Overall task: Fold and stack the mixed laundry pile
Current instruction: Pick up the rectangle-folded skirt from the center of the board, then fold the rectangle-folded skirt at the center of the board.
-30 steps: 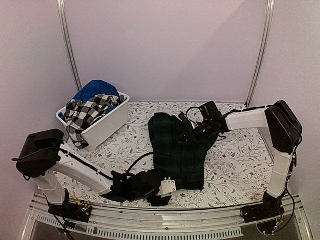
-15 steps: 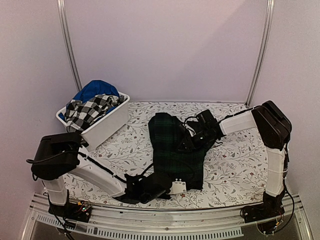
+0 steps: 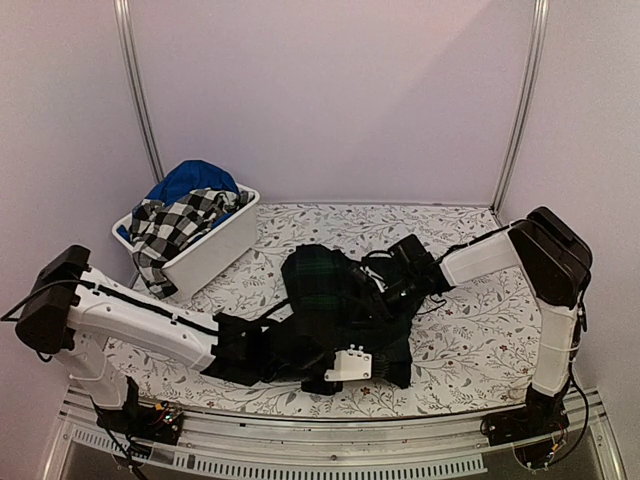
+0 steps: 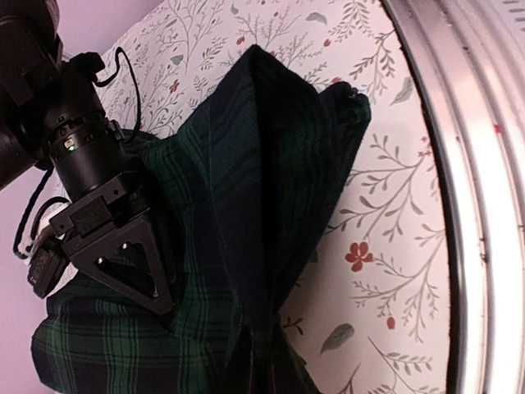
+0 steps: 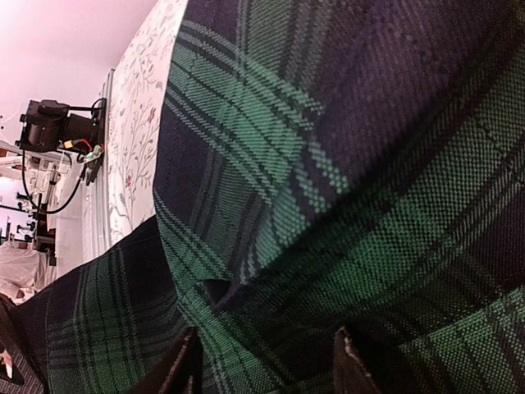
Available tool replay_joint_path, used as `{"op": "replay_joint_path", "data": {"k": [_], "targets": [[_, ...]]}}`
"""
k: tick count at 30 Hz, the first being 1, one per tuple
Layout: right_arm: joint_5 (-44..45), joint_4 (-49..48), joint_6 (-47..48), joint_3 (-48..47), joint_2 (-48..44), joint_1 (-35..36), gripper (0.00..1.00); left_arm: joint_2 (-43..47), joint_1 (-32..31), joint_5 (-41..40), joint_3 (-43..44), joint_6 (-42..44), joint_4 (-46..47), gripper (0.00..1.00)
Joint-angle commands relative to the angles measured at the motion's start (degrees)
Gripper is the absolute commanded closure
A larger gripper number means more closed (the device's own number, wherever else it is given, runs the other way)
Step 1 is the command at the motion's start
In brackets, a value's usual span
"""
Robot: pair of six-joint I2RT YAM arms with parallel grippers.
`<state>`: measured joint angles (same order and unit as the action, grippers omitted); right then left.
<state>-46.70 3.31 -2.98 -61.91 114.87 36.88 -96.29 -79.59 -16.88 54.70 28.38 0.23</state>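
Pinching the near hem of the tartan garment (image 3: pixel 335 300), the left gripper (image 3: pixel 368 370) is raised along the front edge of the table (image 3: pixel 470 320), jaws clenched. Its fingers show at the bottom edge of its own wrist view, and a taut ridge of cloth running straight into the bottom of that frame suggests a grasp rather than an empty close. The garment sits bunched at the middle of the table, its long axis running from the near edge toward the back wall, with almost all the fabric on the far side of the left fingers. The right gripper (image 5: pixel 264 357) rests on the far right flank of the same garment, fingers (image 5: pixel 184 365) apart with green-and-navy weave swelling between them. Whether they bear on a wad of cloth or merely straddle it cannot be told. Of the two arms, the left is nearer the hem and the right nearer the far end. A fold from here would likely carry the near hem up along that axis onto the far part, with the right arm pinning that side. Well apart at the back left, the checked shirt (image 3: pixel 175 225) and the blue garment (image 3: pixel 190 180) wait unfolded in the white tub (image 3: pixel 215 252).
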Motion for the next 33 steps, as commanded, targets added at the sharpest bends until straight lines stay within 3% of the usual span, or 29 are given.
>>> {"op": "replay_joint_path", "data": {"k": [1,6,10,13,18,25,33], "targets": [[1.5,6.5,-0.2,0.2,-6.4,1.0,0.4,6.3,0.6,14.0,3.3,-4.9,-15.2,1.0],[6.2,12.0,3.4,-12.3,-6.0,-4.0,0.31,7.3,1.9,21.5,8.5,-6.8,-23.3,1.0],[12.3,18.2,9.0,-23.3,1.9,-5.9,0.29,6.5,4.4,26.5,10.3,-8.2,-25.4,1.0],[12.0,21.9,12.3,-27.5,6.4,-5.9,0.27,6.8,5.9,28.7,10.6,-8.4,-24.3,1.0],[8.5,23.4,17.3,-26.6,12.3,-2.9,0.26,6.0,9.0,29.9,13.0,-7.4,-24.1,1.0],[3.0,23.3,19.6,-23.5,17.1,-0.6,0.5,0.4,15.3,29.8,22.5,-2.2,-29.0,1.0],[0.0,19.1,17.7,-15.1,12.1,3.6,0.5,-7.7,22.5,28.0,29.3,1.3,-29.3,1.0]]}}
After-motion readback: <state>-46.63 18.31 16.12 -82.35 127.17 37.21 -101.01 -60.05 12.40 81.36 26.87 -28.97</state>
